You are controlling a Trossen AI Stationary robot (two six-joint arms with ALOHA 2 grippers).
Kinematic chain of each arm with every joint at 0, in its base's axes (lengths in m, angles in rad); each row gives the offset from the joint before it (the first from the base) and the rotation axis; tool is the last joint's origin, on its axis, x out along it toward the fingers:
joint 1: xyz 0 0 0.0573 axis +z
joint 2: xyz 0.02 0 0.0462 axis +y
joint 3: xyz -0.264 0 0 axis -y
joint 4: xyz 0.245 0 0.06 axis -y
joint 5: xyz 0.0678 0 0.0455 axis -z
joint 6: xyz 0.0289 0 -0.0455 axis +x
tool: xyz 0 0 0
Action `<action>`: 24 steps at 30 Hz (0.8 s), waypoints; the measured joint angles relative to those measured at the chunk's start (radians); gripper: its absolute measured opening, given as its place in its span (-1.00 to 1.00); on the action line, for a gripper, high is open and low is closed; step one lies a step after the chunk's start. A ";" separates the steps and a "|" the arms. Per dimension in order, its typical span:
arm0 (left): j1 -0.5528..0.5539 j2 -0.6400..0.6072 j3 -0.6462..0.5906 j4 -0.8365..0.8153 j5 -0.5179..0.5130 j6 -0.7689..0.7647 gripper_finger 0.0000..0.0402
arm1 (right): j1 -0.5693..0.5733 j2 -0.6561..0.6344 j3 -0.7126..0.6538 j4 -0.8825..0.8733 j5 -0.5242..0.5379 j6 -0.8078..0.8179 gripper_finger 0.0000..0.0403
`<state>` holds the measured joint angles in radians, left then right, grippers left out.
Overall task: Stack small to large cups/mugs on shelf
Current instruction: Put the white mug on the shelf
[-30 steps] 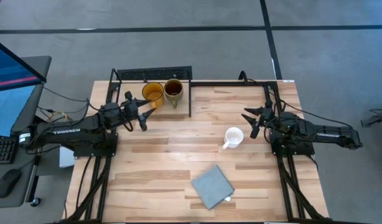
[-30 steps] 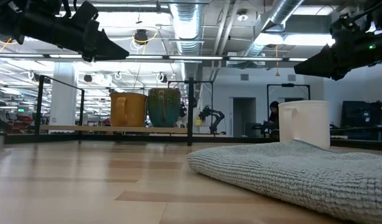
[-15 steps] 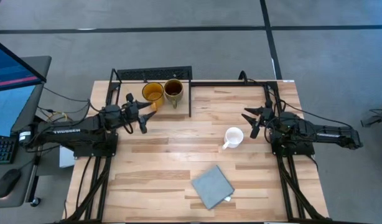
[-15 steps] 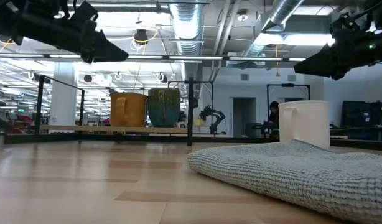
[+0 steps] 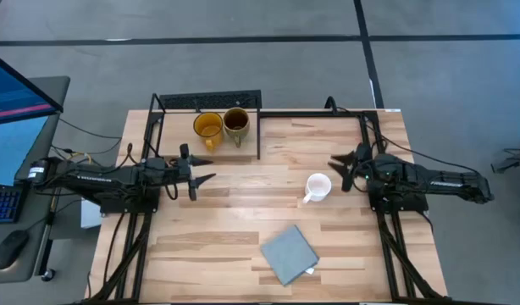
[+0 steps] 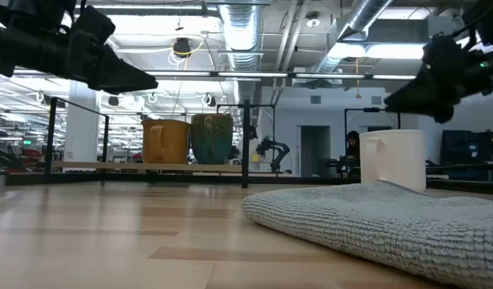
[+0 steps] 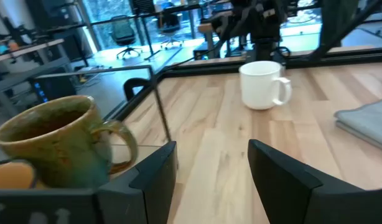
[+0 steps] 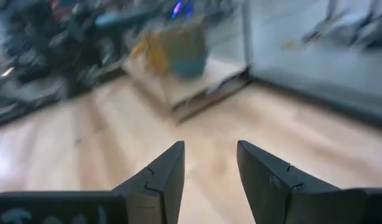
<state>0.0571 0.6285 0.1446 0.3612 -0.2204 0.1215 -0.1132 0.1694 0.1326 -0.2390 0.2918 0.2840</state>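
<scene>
The yellow-orange mug (image 5: 207,127) and the olive-brown mug (image 5: 235,123) stand side by side on the shelf (image 5: 211,102) at the table's far left; both also show in the low view (image 6: 165,141) (image 6: 212,138). The small white mug (image 5: 318,185) stands upright on the tabletop right of centre, its handle toward the near edge. My left gripper (image 5: 201,174) is open and empty, above the table just near of the shelf; the olive-brown mug (image 7: 60,140) shows close in its wrist view. My right gripper (image 5: 338,164) is open and empty, just right of the white mug.
A grey folded cloth (image 5: 288,252) lies on the table near the front edge, in front of the white mug. A black post and rail (image 5: 259,135) mark the shelf's right side. A black frame (image 5: 362,127) runs along the table's far right.
My left gripper has drawn back from the shelf toward the table's near edge, and stays open. My right gripper has dipped a little beside the white mug. The mugs have not moved.
</scene>
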 joint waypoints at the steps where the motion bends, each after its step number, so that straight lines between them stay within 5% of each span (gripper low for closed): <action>1: -0.010 0.000 -0.001 0.000 -0.003 0.002 -0.05 | 0.002 0.001 0.000 -0.022 -0.052 0.011 -0.16; 10: -0.041 0.000 -0.003 0.005 -0.013 0.024 -0.05 | 0.035 0.091 0.078 -0.121 -0.138 0.110 -0.16; 24: -0.041 0.000 -0.003 0.001 -0.030 0.018 -0.05 | 0.033 0.509 0.348 -0.325 -0.134 0.163 -0.16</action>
<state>0.0166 0.6285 0.1417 0.3627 -0.2501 0.1399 -0.0807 0.6780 0.4808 -0.5644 0.1577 0.4465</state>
